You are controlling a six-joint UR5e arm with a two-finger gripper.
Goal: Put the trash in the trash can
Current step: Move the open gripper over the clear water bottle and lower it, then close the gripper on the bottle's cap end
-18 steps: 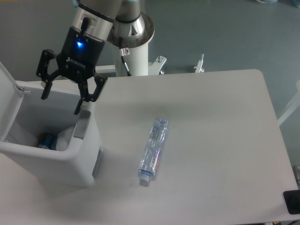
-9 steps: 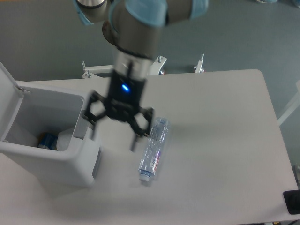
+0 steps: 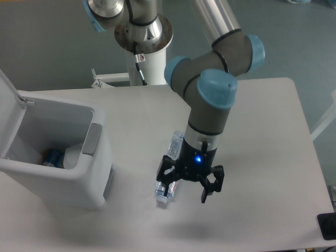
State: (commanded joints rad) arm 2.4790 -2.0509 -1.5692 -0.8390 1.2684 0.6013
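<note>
The black two-finger gripper (image 3: pixel 185 189) hangs with jaws spread and empty, high above and to the right of the crushed clear plastic bottle (image 3: pixel 171 170) lying flat beneath it, apparently coming in for pickup. The boxy white plastic trash can (image 3: pixel 68 178) stands lid-up well off to one side, ready to receive it.

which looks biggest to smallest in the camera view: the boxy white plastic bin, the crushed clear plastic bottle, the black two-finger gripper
1. Boxy white plastic bin, largest by far.
2 and 3. Black two-finger gripper and crushed clear plastic bottle: unsure, since the gripper sits nearer the camera and hides part of the bottle.

Grey tubular arm (image 3: pixel 210 23), light-blue joint caps, white base column; black gripper (image 3: pixel 184 190) with blue lit LED.
</note>
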